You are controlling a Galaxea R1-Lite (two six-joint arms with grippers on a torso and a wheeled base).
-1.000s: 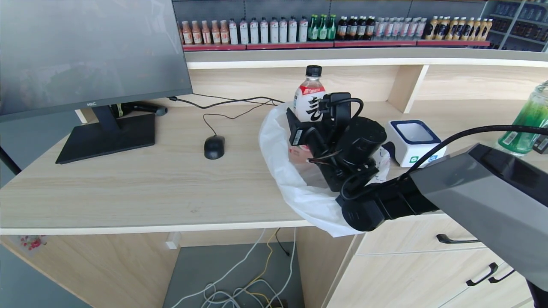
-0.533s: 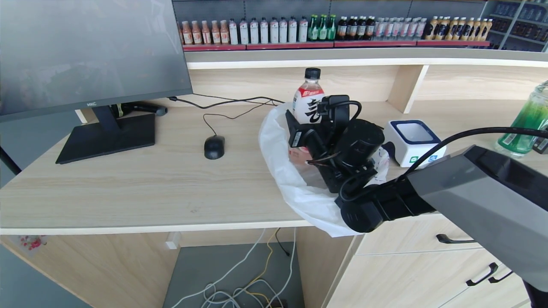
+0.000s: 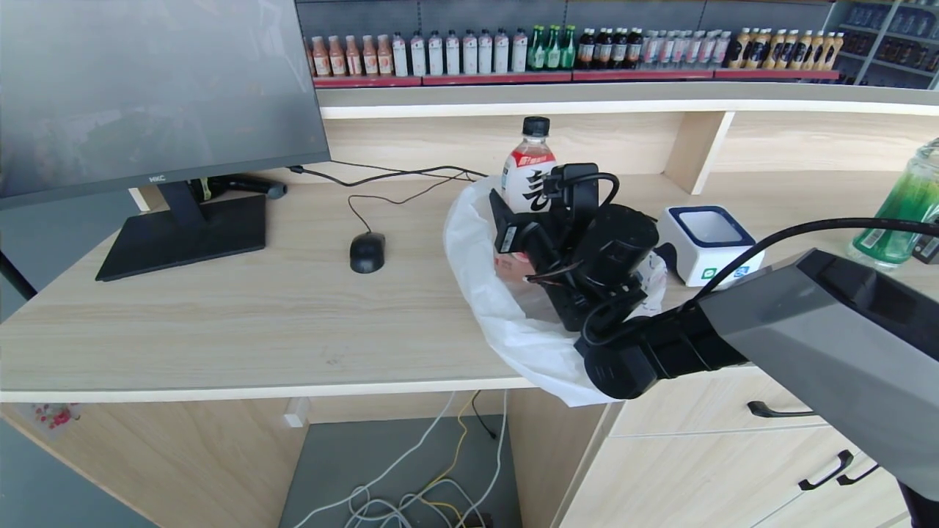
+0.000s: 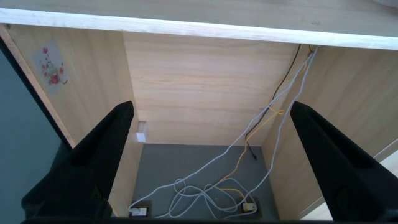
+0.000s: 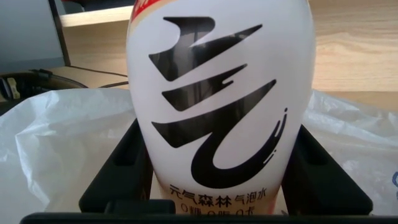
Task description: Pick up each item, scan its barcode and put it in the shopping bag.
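In front of the counter, closest to me, my left gripper hangs with its two dark fingers spread wide and nothing between them. Beyond it, loose cables lie on the floor.

Up on the counter, my right gripper is closed on the bottle, with one finger pressing on each side of its lower body. The bottle stands upright, its lower part inside the mouth of the white shopping bag, which lies crumpled at the front edge of the counter. It has a black cap, a red band on the shoulder, a white label with a big black brush-stroke sign, and a pinkish lower end. Whether its bottom touches the bag, I cannot tell.

Just beside the bag, on my right, sits the white scanner with a dark-blue frame, and farther right is a green bottle. On my left are a black mouse and a monitor. Far behind — a shelf of drink bottles.
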